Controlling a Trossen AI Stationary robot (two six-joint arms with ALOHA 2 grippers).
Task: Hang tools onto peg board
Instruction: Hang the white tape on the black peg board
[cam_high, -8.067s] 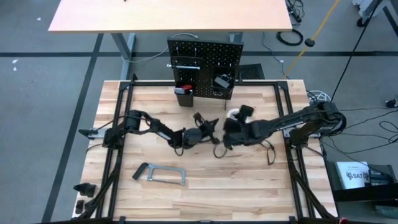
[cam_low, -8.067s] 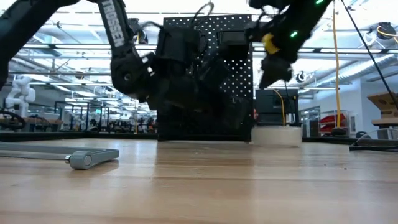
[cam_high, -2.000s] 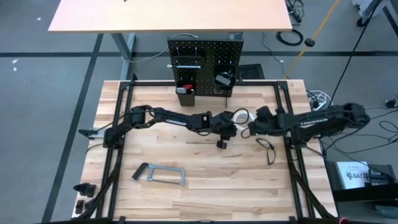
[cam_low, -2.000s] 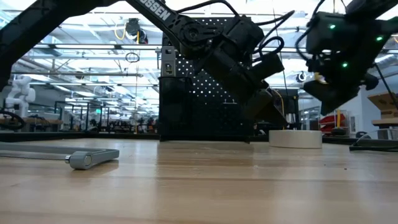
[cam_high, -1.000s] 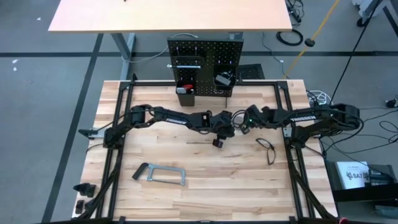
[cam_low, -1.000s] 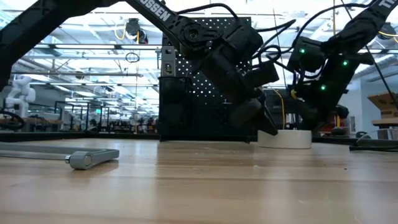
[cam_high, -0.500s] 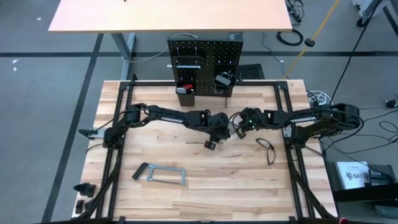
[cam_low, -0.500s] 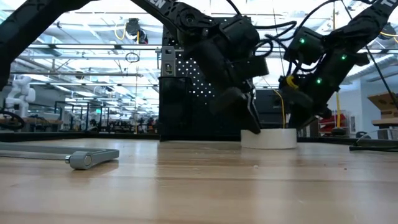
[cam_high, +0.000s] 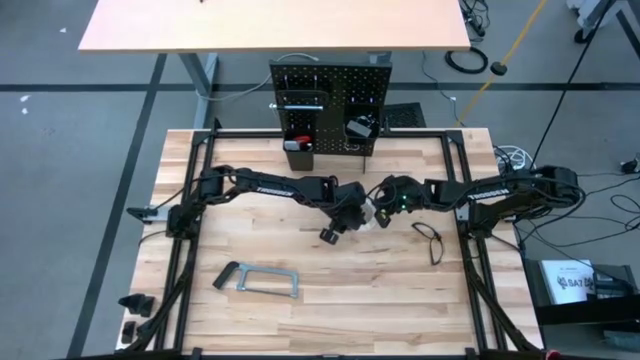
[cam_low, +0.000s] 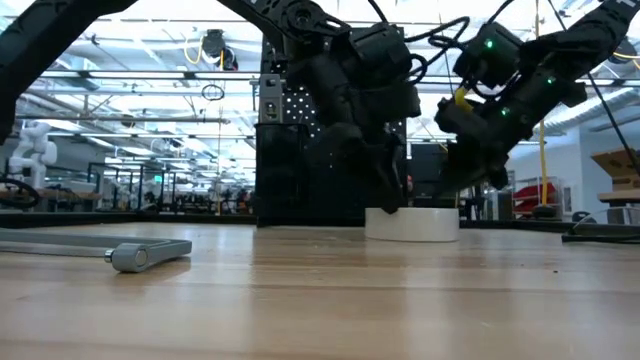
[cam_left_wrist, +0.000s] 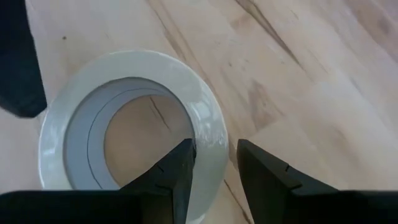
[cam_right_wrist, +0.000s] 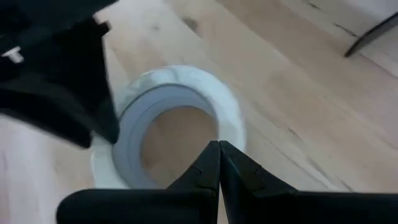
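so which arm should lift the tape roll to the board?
Left. The left gripper already straddles the wall of the tape roll, one finger inside the ring and one outside. The right gripper is shut and only points at the roll's rim.

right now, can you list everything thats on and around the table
tape roll: one, white, flat at the table's middle, its wall between the left claw's fingers
hacksaw: one, grey, table's near-left area
eyeglasses: one, black, table's right side
peg board: one, black, upright at the far edge, with two bins and a few tools
table: one, light wood
desk: one, tan, beyond the table
left claw: one, dark, astride the roll's wall
right claw: one, dark, shut, at the roll
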